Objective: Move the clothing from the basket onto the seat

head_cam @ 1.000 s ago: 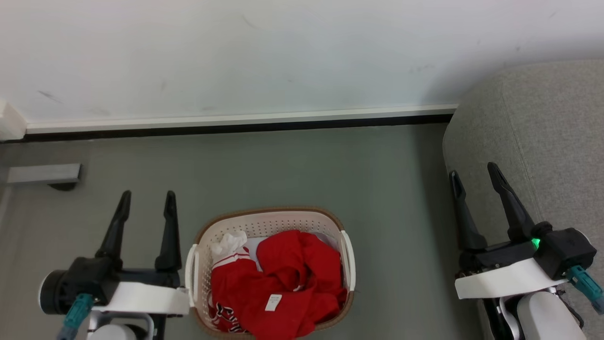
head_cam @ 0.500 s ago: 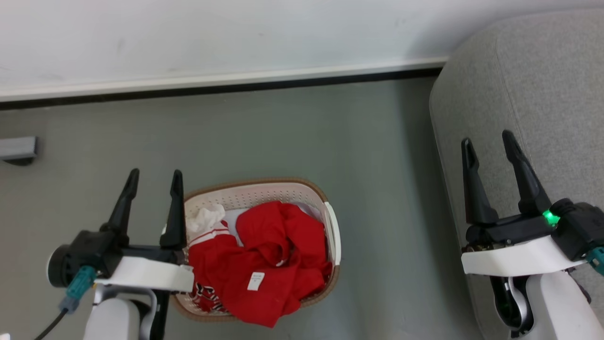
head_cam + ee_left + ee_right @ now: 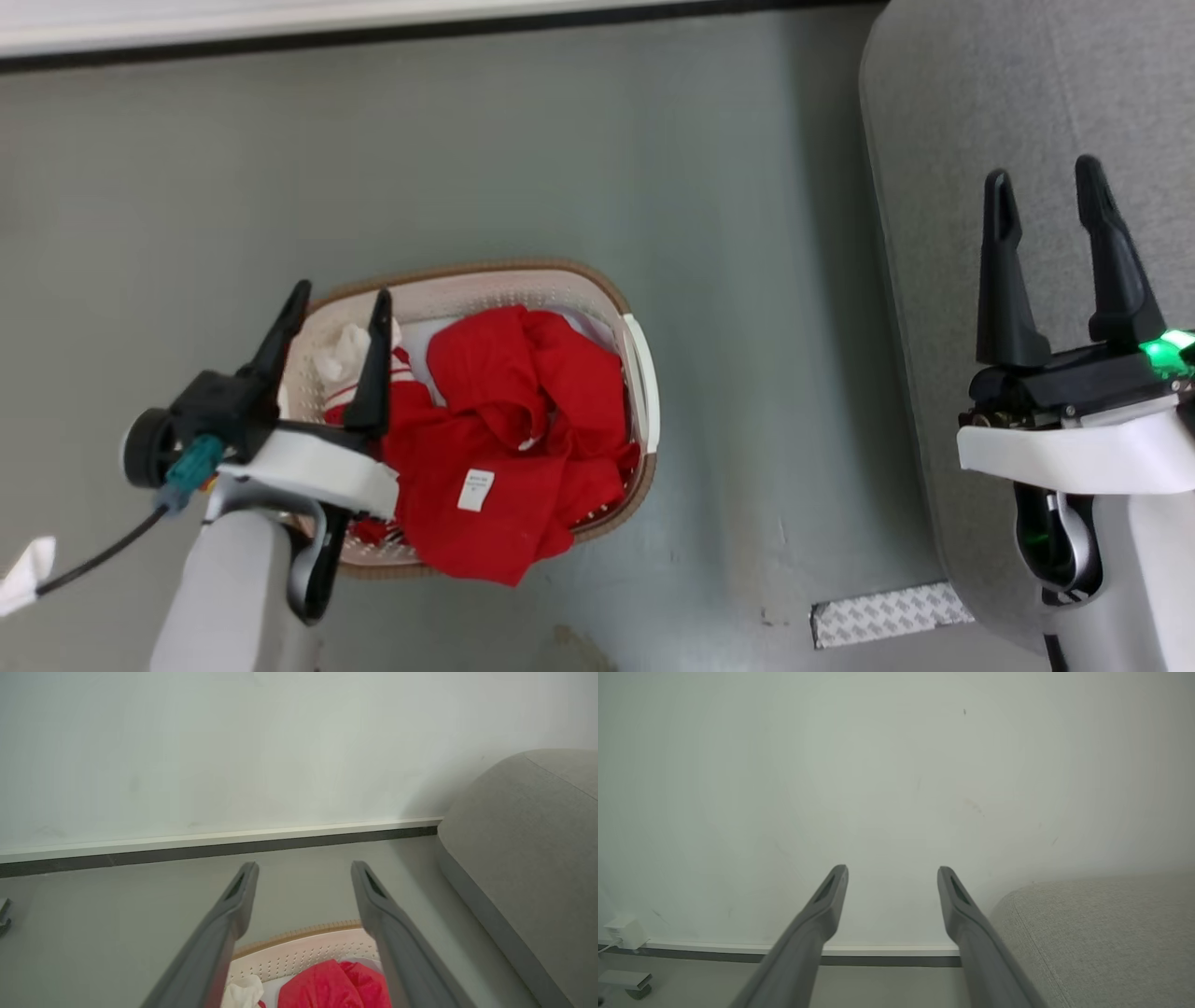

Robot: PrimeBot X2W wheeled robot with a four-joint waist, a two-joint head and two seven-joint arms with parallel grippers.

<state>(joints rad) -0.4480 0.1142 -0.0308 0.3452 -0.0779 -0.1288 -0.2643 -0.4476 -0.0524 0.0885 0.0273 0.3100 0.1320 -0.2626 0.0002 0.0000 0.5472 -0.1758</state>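
Bright red clothing (image 3: pixel 504 439) lies heaped in the cream basket (image 3: pixel 638 373) with the brown rim, standing on the grey floor; a white label shows on the top garment, and a striped cuff and white trim sit at the basket's left. My left gripper (image 3: pixel 341 306) hangs open above the basket's left end with nothing between its fingers. In the left wrist view the left gripper (image 3: pixel 302 868) points at the wall, with the clothing (image 3: pixel 334 989) and basket (image 3: pixel 303 949) low between the fingers. My right gripper (image 3: pixel 1044 189) stands open over the grey seat (image 3: pixel 943 121). The right gripper (image 3: pixel 892 872) faces the wall beside the seat (image 3: pixel 1101 933).
A white wall with a skirting board (image 3: pixel 280 19) runs along the far side. A patterned metal strip (image 3: pixel 887 611) lies on the floor by the seat's near corner. A white socket box (image 3: pixel 623 931) and a grey bracket (image 3: pixel 626 982) sit at the wall's left.
The camera has tilted down, so the whole picture slid up. My left gripper has come in over the basket's left end. Both grippers stay open.
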